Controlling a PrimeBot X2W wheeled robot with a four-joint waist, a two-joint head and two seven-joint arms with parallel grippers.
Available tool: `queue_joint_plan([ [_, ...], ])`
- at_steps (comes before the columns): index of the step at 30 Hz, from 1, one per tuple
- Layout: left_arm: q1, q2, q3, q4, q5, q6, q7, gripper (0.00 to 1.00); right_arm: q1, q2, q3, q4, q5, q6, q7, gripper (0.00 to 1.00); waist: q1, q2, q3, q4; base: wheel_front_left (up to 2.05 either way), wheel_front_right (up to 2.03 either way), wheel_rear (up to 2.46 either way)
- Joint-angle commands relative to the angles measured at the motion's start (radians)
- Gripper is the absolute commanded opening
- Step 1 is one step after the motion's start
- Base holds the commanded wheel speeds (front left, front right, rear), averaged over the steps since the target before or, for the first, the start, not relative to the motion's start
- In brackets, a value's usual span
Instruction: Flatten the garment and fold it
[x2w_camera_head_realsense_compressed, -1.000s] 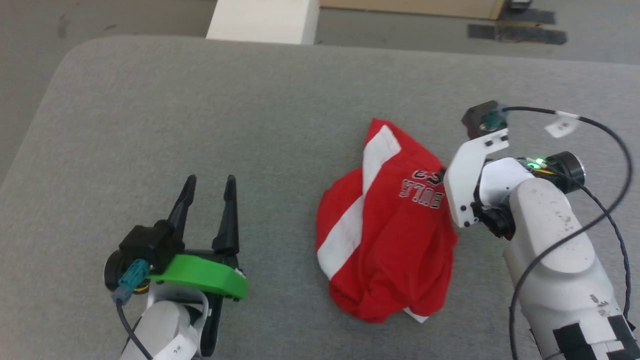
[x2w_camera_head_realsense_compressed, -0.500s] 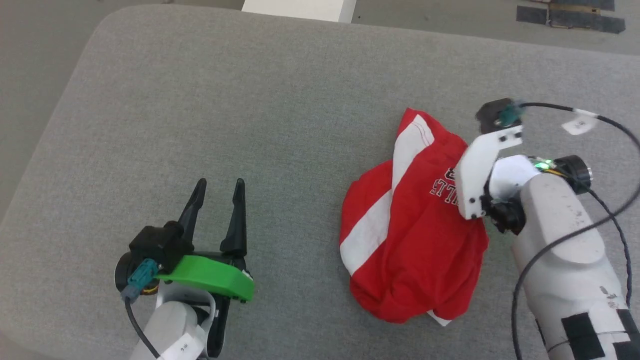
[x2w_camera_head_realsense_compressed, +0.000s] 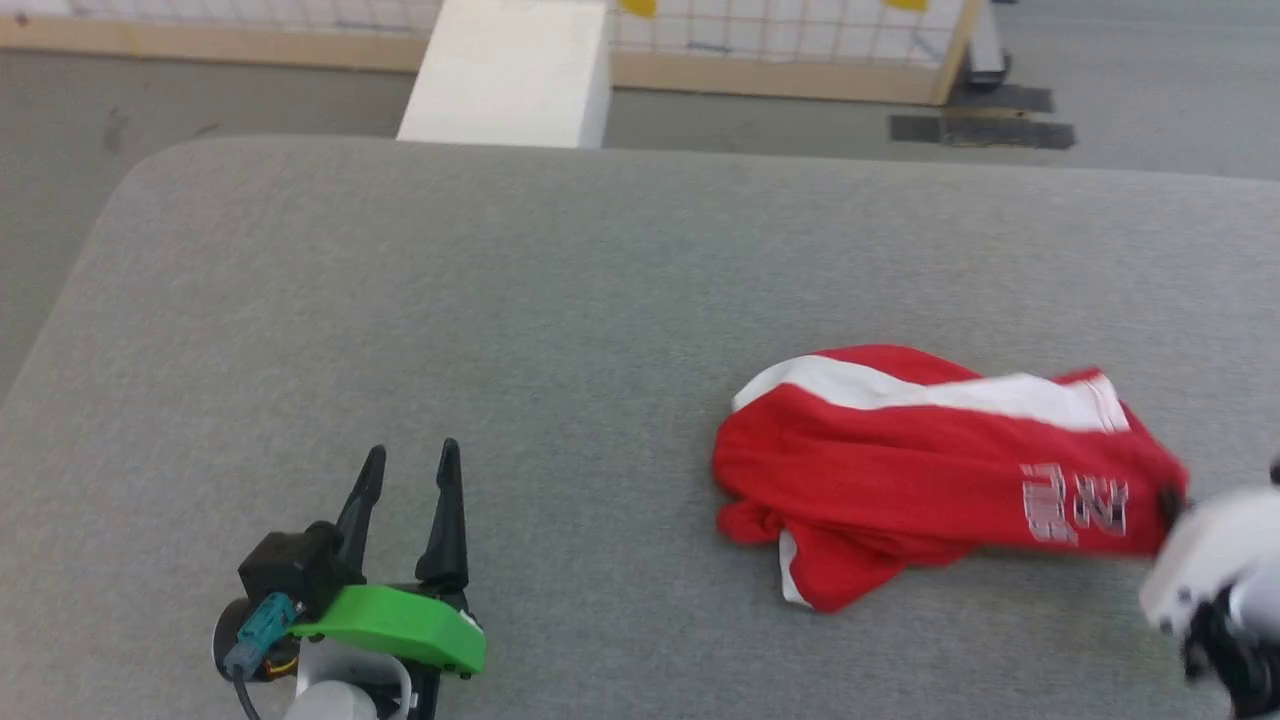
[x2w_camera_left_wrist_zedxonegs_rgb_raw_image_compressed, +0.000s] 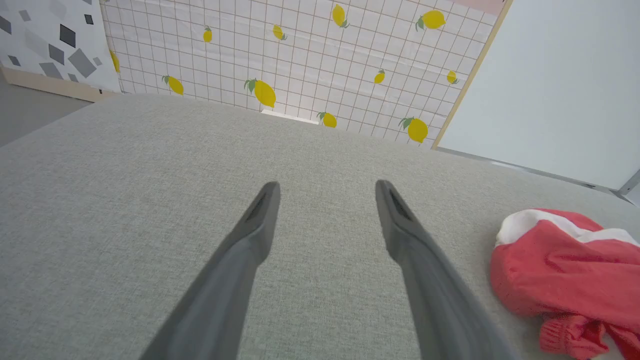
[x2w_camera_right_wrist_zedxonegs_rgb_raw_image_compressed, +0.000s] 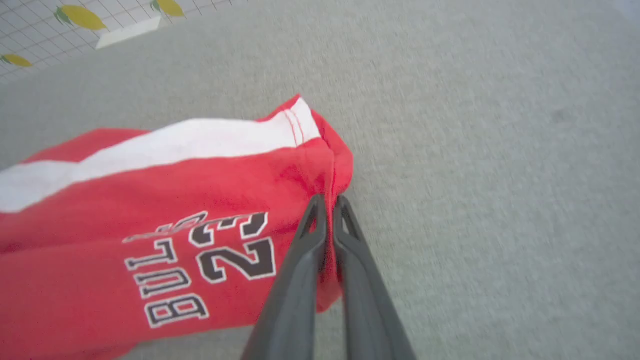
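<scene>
Grey fabric-covered desk (x2w_camera_head_realsense_compressed: 480, 300) with rounded corners, and the red basketball shorts (x2w_camera_head_realsense_compressed: 900, 470) with white stripes lie bunched up on its right side, print facing up.

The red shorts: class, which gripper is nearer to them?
Right. The right gripper is shut on a hem of the red shorts; the left gripper is open, apart to their left.

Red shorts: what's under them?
The shorts lie bunched on the grey surface, which shows along their edges. Their folded layers cover whatever is beneath the middle. The right gripper pinches one hem corner.
</scene>
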Motion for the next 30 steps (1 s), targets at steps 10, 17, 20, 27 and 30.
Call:
queue_joint_plan([
  [10,0.026,-0.005,0.004,-0.010,-0.050,0.008,0.042,1.00,0.152,0.004,0.058,-0.003,0.211,-0.001,-0.158,1.00,0.0000,0.0000,-0.069,-0.146,0.00,0.00,0.00],
  [17,-0.081,-0.017,-0.028,-0.020,-0.108,-0.023,0.158,1.00,0.128,0.004,0.006,-0.045,0.183,-0.001,-0.243,1.00,0.0000,0.0000,-0.056,-0.217,0.00,0.00,0.00],
  [20,-0.149,-0.023,-0.077,0.015,-0.135,-0.029,0.318,1.00,0.127,0.004,0.023,-0.052,0.189,-0.001,-0.245,1.00,0.0000,0.0000,-0.038,-0.250,0.00,0.00,0.00],
  [27,-0.223,0.005,-0.201,0.110,-0.138,-0.028,0.696,1.00,0.128,0.004,0.091,-0.022,0.232,-0.001,-0.274,1.00,0.0000,0.0000,0.016,-0.318,0.00,0.00,0.00],
  [30,-0.231,0.013,-0.205,0.113,-0.136,-0.019,0.726,1.00,0.125,0.004,0.105,-0.009,0.240,-0.001,-0.294,1.00,0.0000,0.0000,0.035,-0.335,0.00,0.00,0.00],
])
